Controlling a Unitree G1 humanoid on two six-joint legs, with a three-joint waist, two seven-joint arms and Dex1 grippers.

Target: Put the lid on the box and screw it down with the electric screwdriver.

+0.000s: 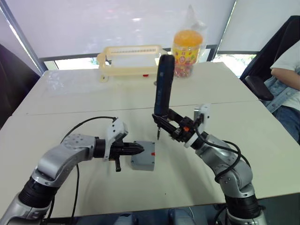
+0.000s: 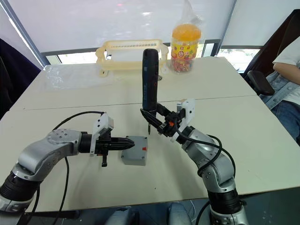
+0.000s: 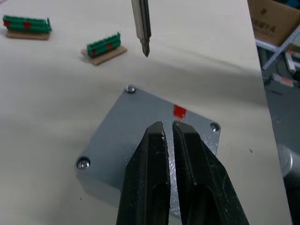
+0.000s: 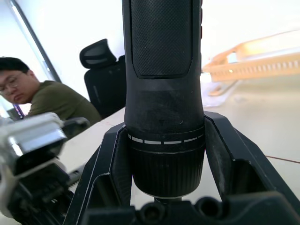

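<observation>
The grey box (image 1: 143, 162) stands on the table in front of me, with a red mark (image 3: 179, 111) on top. The lid (image 3: 136, 126) lies flat on it, and screw heads (image 3: 131, 89) show at three corners. My left gripper (image 1: 140, 150) is shut, its tips hovering just above the lid. My right gripper (image 1: 161, 119) is shut on the electric screwdriver (image 1: 163, 86). It holds the tool upright, with the bit (image 3: 142, 28) pointing down. The bit hangs above the table just beyond the box's far edge.
A yellow basket (image 1: 133, 58) and a jar of sweets (image 1: 186, 47) stand at the table's far side. A person (image 1: 287, 77) sits to the right beside a black chair. Two small green pieces (image 3: 103, 47) lie on the table past the box.
</observation>
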